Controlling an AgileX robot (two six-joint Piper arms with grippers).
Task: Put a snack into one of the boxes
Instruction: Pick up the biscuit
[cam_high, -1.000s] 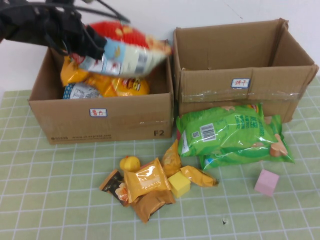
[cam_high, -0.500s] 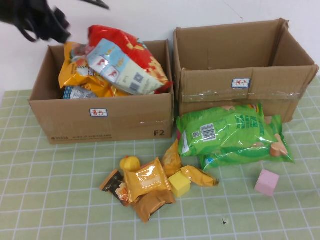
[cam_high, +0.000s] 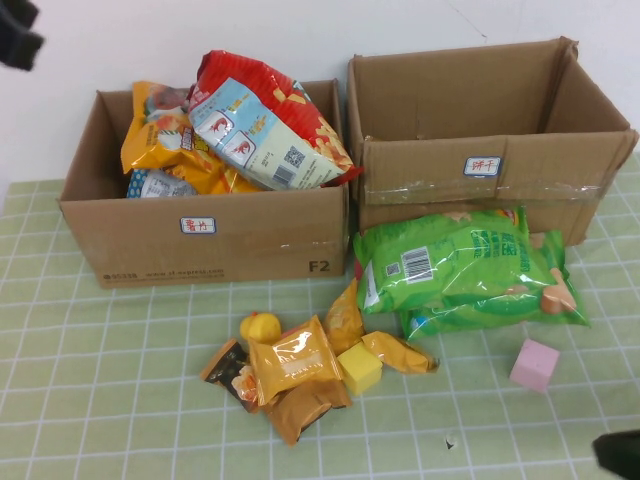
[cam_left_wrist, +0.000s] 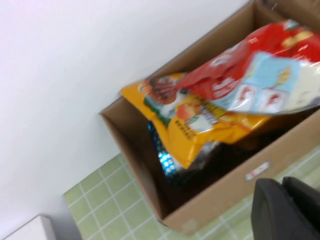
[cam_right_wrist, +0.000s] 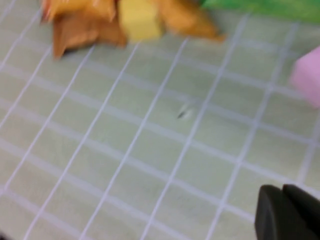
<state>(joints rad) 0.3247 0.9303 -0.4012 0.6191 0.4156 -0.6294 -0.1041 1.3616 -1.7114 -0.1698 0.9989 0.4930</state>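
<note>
Red snack bag (cam_high: 268, 120) in left box (cam_high: 205, 238), left end effector (cam_high: 18, 38) closed above, right end effector (cam_high: 620, 452) closed low

The left claw (cam_high: 18, 38) was a matte black blocky shape at upper left, the right claw (cam_high: 620, 452) a black rounded corner at lower right.

Left box (cam_high: 200, 240) at ten o'clock heaped above the rim by the red chip bag (cam_high: 268, 122), right box (cam_high: 487, 165) at one o'clock open and bare inside, its front blocked by green bags (cam_high: 455, 268), small snacks (cam_high: 300, 370) crowding center, clear mat toward seven o'clock.
</note>
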